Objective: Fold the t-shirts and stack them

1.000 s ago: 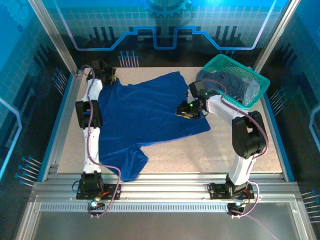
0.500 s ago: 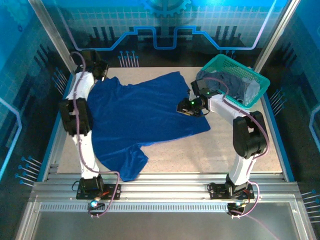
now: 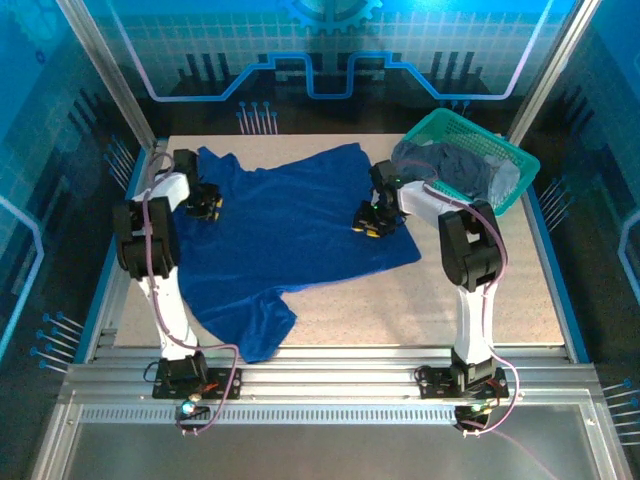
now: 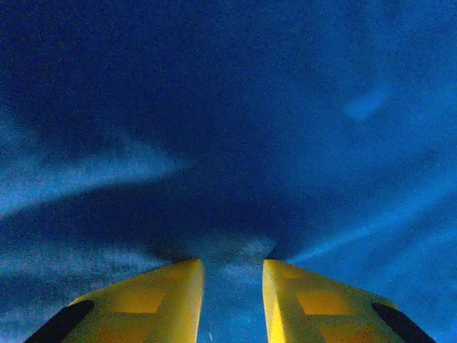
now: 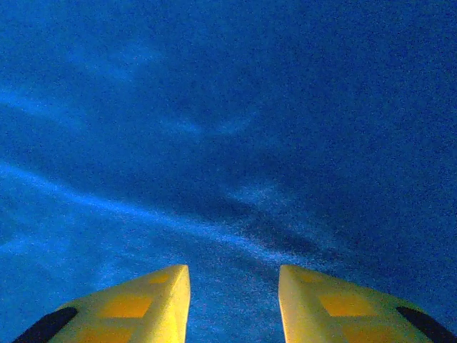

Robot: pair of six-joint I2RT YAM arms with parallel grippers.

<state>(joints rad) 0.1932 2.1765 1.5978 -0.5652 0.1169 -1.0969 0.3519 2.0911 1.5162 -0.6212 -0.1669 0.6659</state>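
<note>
A royal blue t-shirt (image 3: 290,230) is spread across the middle of the bench (image 3: 450,300), rumpled, with one sleeve trailing toward the near edge. Duller grey-blue t-shirts (image 3: 455,168) are heaped in a teal mesh basket (image 3: 522,160) at the far right corner, just beside the blue shirt's right edge.

The left arm (image 3: 150,250) is reached over the far left part of the blue shirt, and the left jaws are lowered onto the cloth there. In the left wrist view the yellow fingers (image 4: 168,293) are seen narrowly parted, with a small pucker of blue fabric gathered at their tips; whether that pucker is actually pinched cannot be told.

The right arm (image 3: 465,250) is bent back toward the shirt's right side, and the right jaws are set down near its right edge. In the right wrist view those fingers (image 5: 321,300) are held moderately apart over fairly flat, lightly creased cloth, and nothing is seen to be gripped between them.
</note>
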